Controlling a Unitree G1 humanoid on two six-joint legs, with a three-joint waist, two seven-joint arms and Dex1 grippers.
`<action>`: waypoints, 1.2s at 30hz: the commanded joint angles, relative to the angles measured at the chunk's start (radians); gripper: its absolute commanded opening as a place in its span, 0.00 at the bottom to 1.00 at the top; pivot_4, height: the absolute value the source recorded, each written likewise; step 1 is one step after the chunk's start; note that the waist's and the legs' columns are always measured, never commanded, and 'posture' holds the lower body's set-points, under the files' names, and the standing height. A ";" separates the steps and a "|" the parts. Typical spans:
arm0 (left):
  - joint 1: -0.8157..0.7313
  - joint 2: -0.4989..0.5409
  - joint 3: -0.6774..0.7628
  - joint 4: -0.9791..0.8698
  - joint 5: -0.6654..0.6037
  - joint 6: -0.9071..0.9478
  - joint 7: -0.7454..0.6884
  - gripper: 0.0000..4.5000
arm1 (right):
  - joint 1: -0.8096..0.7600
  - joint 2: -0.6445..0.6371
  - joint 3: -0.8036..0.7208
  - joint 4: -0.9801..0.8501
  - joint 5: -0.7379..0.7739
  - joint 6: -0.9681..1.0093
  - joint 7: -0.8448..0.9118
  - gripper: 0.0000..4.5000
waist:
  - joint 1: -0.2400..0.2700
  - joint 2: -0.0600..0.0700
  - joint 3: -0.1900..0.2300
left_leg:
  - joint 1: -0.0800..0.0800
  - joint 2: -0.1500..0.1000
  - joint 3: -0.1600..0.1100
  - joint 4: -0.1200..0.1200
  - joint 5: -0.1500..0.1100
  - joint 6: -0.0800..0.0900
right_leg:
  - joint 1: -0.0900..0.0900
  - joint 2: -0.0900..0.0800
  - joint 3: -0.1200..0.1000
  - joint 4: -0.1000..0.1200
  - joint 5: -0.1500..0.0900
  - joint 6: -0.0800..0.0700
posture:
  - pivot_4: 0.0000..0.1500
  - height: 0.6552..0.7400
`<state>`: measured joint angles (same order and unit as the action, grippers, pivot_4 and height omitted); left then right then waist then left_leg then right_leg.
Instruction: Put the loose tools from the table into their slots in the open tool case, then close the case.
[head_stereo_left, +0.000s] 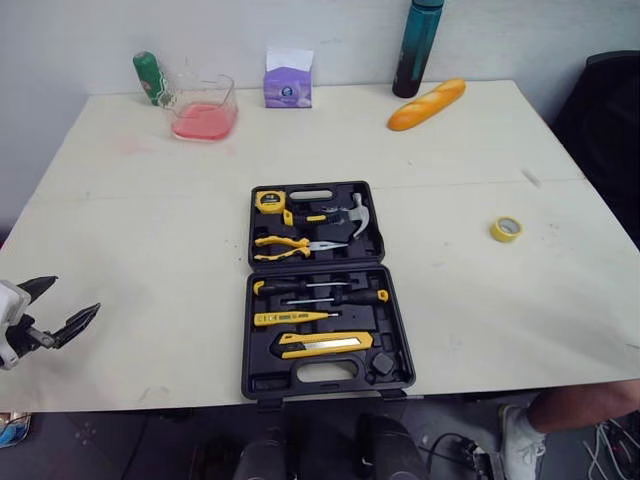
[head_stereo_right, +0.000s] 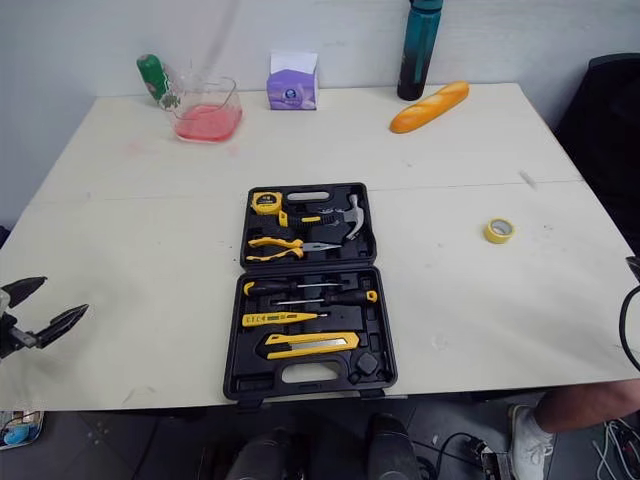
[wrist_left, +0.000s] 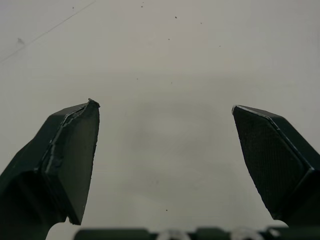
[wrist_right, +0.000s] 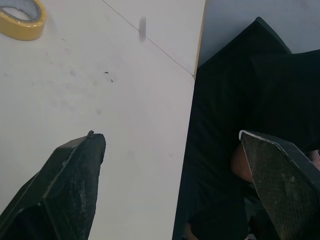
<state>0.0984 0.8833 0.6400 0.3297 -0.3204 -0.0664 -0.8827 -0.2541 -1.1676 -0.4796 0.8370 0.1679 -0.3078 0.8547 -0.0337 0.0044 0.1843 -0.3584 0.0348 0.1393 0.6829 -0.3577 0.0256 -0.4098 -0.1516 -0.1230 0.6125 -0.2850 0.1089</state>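
Tool case (head_stereo_left: 395, 335) lies open mid-table, slots look mostly filled. Yellow tape roll (head_stereo_left: 506, 229) sits loose, well to its right. L gripper (head_stereo_left: 72, 297) and R gripper (wrist_right: 170, 134) are both wide open, empty (R hangs over the table edge, tape nearby). Next, prob.: R reaches the tape, pinches its rim.

Bright, diffuse light; shadows soft (faint patch on table (wrist_left: 165, 125)).

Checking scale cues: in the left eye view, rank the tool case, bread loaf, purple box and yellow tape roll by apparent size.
1. tool case, clearly largest.
2-3. bread loaf and purple box: look alike in area, so unranked.
4. yellow tape roll, smallest, though nearer the camera.
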 joint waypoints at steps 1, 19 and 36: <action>0.000 0.020 0.018 -0.070 -0.024 0.001 -0.006 0.99 | -0.010 0.027 -0.015 -0.054 0.051 0.044 0.007 1.00 | 0.000 0.000 0.000 | 0.000 0.001 0.000 0.000 0.000 -0.001 | 0.000 0.000 0.000 0.000 0.000 0.000 | 1.00 1.00; -0.133 0.029 -0.158 -0.593 -0.234 0.325 -0.103 0.99 | -0.241 -0.088 0.333 -0.495 0.131 0.716 0.429 1.00 | 0.003 0.004 0.002 | 0.001 0.002 0.009 0.000 -0.001 0.001 | -0.004 0.004 0.009 0.001 0.000 0.000 | 1.00 1.00; -0.371 -0.145 -0.486 -0.898 -0.390 0.545 0.037 0.99 | -0.946 0.197 0.816 0.219 -0.359 0.485 0.523 1.00 | 0.002 0.003 0.003 | -0.014 -0.002 0.010 0.006 0.001 0.003 | -0.016 0.007 0.011 0.008 0.002 0.003 | 1.00 1.00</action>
<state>-0.2589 0.7422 0.1639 -0.5372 -0.6936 0.4743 -0.8600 -1.1679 -0.9691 0.3399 1.0060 -0.1629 0.2171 1.3979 -0.0315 0.0071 0.1873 -0.3723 0.0327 0.1495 0.6906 -0.3565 0.0284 -0.4256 -0.1446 -0.1124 0.6215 -0.2831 0.1124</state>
